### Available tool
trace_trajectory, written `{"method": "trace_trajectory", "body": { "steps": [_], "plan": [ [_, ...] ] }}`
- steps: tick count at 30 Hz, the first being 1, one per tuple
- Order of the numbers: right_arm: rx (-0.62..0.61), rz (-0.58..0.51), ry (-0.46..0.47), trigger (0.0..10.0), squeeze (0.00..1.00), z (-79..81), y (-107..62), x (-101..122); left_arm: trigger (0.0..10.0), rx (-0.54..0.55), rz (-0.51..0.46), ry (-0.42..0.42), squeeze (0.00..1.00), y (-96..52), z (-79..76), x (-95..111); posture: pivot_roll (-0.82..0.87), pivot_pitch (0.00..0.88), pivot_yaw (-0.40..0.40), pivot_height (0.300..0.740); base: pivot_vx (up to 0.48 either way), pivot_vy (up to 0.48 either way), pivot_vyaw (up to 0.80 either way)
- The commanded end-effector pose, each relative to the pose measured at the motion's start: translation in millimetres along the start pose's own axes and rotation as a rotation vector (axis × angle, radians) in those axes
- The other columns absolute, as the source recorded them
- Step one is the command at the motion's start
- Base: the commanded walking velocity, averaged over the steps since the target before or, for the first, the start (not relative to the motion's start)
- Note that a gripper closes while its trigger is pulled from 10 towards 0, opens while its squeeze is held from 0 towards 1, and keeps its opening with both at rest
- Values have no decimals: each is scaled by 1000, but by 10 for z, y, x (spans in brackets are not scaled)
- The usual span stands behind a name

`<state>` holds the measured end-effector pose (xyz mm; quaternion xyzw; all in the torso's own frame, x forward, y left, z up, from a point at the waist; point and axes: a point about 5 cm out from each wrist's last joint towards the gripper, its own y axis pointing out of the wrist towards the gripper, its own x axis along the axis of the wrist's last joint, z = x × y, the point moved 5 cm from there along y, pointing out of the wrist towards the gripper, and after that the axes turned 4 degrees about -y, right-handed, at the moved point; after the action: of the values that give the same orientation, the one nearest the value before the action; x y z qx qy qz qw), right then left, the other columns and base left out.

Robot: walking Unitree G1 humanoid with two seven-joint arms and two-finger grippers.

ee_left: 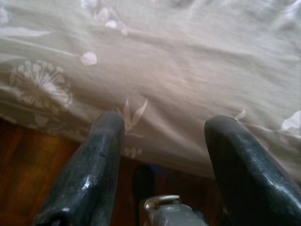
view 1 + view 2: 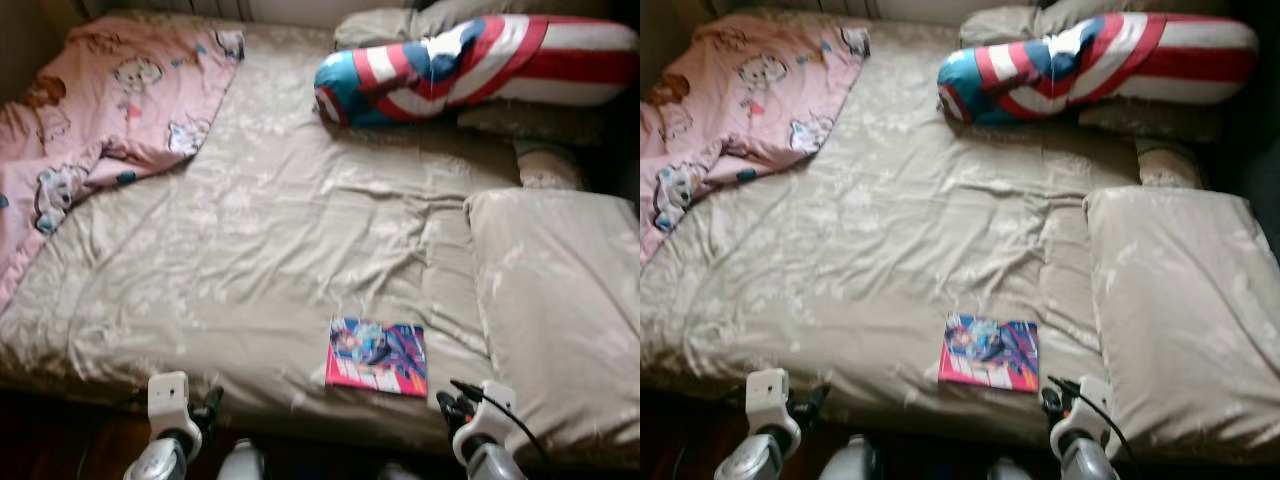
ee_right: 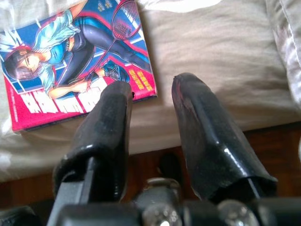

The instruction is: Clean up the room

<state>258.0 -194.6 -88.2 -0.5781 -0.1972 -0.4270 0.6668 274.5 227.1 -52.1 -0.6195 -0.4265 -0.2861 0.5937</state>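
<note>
A colourful comic book (image 2: 377, 357) lies flat near the front edge of the bed (image 2: 280, 250), cover up. My right gripper (image 2: 452, 407) hovers just past the bed's edge, to the right of the book, and in the right wrist view its open fingers (image 3: 108, 127) point at the book's (image 3: 75, 61) near corner without touching it. On the left, my other gripper (image 2: 208, 405) is raised in front of the bed edge. Its fingers (image 1: 101, 160) stand wide open over the beige sheet (image 1: 178, 70), with nothing between them.
A pink cartoon blanket (image 2: 100, 110) is bunched at the bed's far left. A striped red, white and blue bolster (image 2: 470, 65) lies at the far right, above a beige pillow (image 2: 560, 300). Dark wooden floor (image 1: 28, 165) runs under the bed edge.
</note>
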Motion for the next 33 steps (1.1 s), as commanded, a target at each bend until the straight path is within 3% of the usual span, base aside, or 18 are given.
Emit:
{"method": "trace_trajectory", "body": {
  "steps": [1,4,10,20,26,29,33],
  "plan": [
    [-31,94,-16,10000,0,-102,-86,-264,10000,13,90,17,0,-67,38,-275,92,131,-53,740,0,0,0],
    [-44,196,-83,10000,0,-140,-155,-485,10000,40,199,45,0,-120,66,-535,103,113,-45,740,0,0,0],
    [-40,194,-72,10000,0,-60,-147,-513,10000,68,287,56,0,-246,144,-801,62,105,-26,740,0,0,0],
    [-38,230,-117,10000,0,-66,-179,-597,10000,64,299,66,0,-251,126,-834,56,88,-33,740,0,0,0],
    [-43,240,-190,10000,0,-109,-191,-604,10000,63,319,62,0,-253,96,-869,39,71,-37,740,0,0,0],
    [-56,246,-239,10000,0,-146,-209,-623,10000,62,337,64,0,-273,75,-919,38,64,-42,740,0,0,800],
    [-51,259,-223,10000,0,-137,-222,-661,10000,59,339,67,0,-276,64,-929,44,62,-46,740,0,0,133]
  ]
}}
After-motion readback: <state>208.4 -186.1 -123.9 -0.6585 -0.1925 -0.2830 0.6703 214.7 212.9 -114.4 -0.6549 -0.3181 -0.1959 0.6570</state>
